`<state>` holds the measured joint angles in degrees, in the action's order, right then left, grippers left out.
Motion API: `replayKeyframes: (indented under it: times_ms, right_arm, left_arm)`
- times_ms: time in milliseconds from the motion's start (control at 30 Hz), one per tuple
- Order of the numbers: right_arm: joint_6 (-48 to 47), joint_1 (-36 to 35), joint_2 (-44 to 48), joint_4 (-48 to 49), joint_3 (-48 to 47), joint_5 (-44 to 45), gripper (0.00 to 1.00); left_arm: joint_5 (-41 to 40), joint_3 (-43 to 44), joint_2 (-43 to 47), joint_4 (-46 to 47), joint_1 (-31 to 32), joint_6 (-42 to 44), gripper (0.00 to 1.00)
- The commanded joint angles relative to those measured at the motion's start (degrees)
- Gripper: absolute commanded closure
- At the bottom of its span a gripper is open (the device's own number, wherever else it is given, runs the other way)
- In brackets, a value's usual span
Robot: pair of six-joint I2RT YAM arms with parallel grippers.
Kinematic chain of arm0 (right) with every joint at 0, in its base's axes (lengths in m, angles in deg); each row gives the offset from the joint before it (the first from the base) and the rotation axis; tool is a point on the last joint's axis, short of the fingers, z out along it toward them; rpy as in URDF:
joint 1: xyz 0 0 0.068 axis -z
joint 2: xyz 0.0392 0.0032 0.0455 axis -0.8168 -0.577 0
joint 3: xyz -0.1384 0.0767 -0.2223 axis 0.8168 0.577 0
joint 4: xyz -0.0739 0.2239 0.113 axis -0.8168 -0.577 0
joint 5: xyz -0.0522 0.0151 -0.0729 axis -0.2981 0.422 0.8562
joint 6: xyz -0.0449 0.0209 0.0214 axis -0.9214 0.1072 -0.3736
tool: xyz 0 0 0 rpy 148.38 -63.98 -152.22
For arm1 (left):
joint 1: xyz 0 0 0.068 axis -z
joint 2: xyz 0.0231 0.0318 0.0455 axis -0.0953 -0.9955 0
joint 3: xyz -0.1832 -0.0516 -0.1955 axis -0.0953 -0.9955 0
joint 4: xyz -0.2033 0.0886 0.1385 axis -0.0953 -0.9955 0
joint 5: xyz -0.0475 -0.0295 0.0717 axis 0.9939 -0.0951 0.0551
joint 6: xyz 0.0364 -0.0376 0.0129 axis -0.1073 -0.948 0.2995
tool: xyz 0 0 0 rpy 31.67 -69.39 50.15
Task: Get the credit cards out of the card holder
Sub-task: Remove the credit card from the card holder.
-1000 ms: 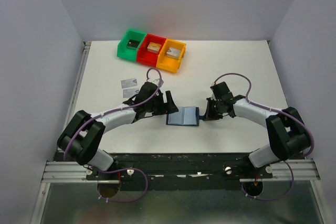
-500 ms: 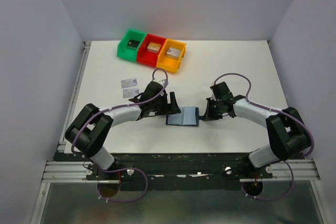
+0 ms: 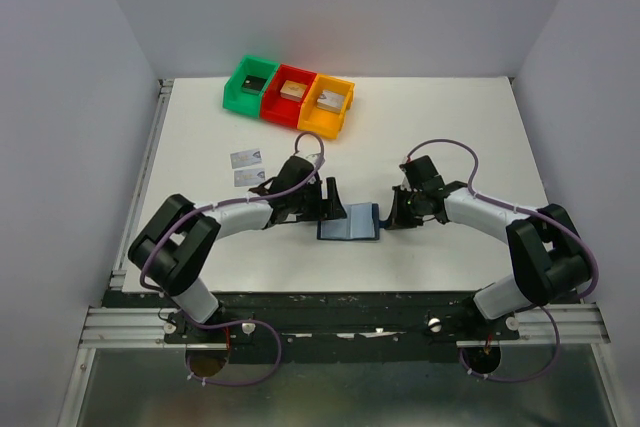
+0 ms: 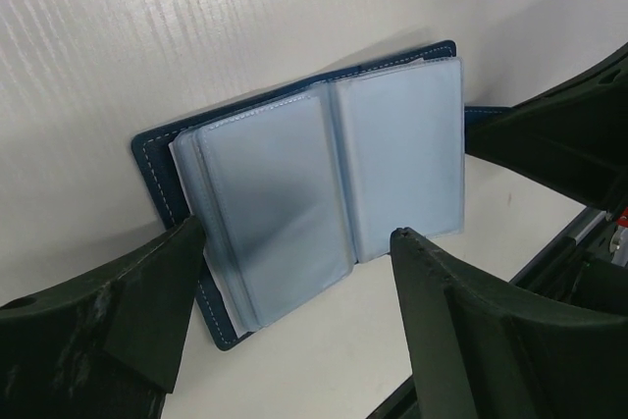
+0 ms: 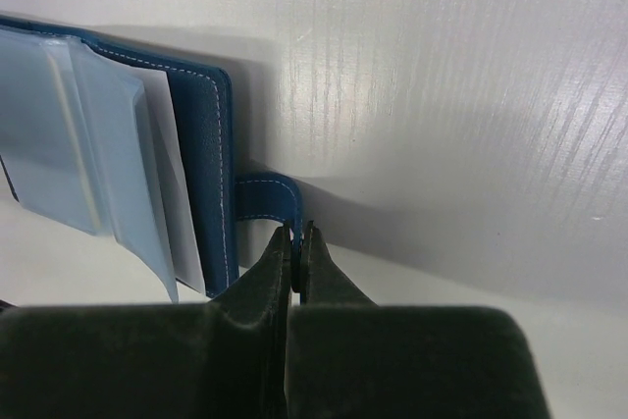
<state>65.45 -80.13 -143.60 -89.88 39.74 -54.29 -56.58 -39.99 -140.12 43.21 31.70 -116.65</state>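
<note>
The navy card holder (image 3: 348, 221) lies open on the table between both arms, its pale clear pockets (image 4: 324, 164) facing up. My left gripper (image 3: 330, 197) is open at the holder's left edge. In the left wrist view its two fingers straddle the open pages, with the left gripper (image 4: 294, 233) just above them and touching nothing. My right gripper (image 5: 297, 235) is shut on the holder's small blue strap tab (image 5: 267, 193), pinning it at the right side. Two silver-grey credit cards (image 3: 245, 158) (image 3: 247, 177) lie on the table to the left. No card shows inside the pockets.
Green (image 3: 250, 84), red (image 3: 290, 93) and orange (image 3: 327, 104) bins stand in a row at the back left, each with a small block inside. The table's left rail (image 3: 150, 162) runs beside the loose cards.
My left arm has reached right, bringing its open fingers over the holder's left edge. The right gripper and the holder have stayed where they were.
</note>
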Motion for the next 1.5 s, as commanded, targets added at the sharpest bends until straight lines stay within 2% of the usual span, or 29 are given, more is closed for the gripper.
replayKeyframes:
  times_ms: [0, 267, 1000, 1467]
  right_arm:
    - [-0.17, 0.49, -0.84, 1.34, -0.17, -1.52, 1.0]
    - [-0.26, 0.4, -0.05, 0.99, 0.01, -1.08, 1.0]
    - [-0.34, 0.49, 0.04, 0.99, -0.08, -1.69, 1.0]
    - [-0.26, 0.4, -2.42, 1.96, -0.35, -3.8, 1.0]
  left_arm:
    - [2.49, 1.5, -1.51, 0.51, 0.98, 0.96, 0.16]
    - [-5.94, -1.05, 5.6, -2.04, 1.06, 1.04, 0.16]
    - [-2.52, 0.36, 0.87, -0.98, 1.86, 1.4, 0.17]
    - [2.58, 1.68, -1.07, 2.36, 2.91, 3.07, 0.17]
